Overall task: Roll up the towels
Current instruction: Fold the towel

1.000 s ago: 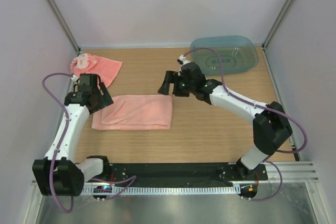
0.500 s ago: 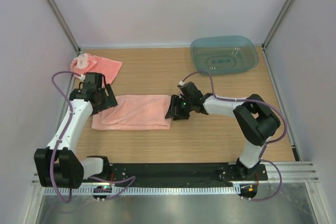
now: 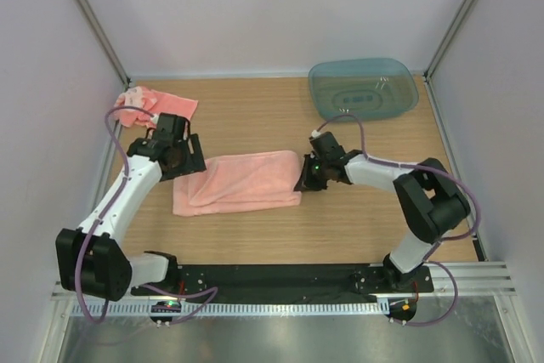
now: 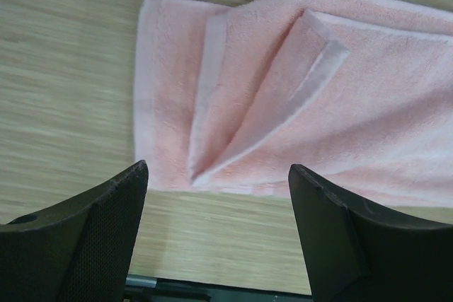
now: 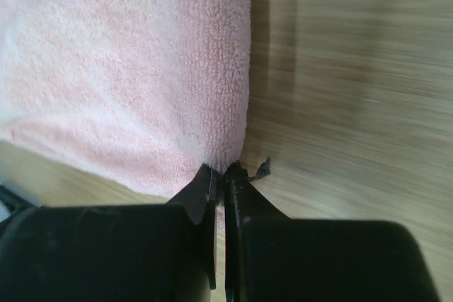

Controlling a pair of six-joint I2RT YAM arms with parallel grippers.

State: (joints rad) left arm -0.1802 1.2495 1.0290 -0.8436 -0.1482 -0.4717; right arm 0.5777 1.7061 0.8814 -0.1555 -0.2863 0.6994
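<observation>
Pale lilac walls around a wooden tabletop [image 3: 255,108], with a translucent blue-green tub [image 3: 364,91] parked in the far right corner. That's our setup.

The big change in the last second is the right gripper [image 3: 303,183]. It was wide open above the wood, then it dropped to the right end of the flat towel [image 3: 242,183] and snapped closed. In the wrist view its tips [image 5: 225,171] are pressed together right on the towel's edge [image 5: 127,68], so we'd call that a pinch on the terry. The towel has also slid to the right across the table along with that arm, which backs up that the grip is real.

The left gripper [image 3: 183,159] has moved to the right over the left end of the same towel. Its jaws are spread wide and it isn't touching anything. Its camera shows a loose folded flap on the cloth [image 4: 340,118] just ahead of the tips.

The second towel [image 3: 170,104] sits crumpled in the far left corner, untouched.

For the task, we reckon this is repositioning before any rolling. Nothing is rolled yet, and that thin edge pinch could slip if the pull carries on.
</observation>
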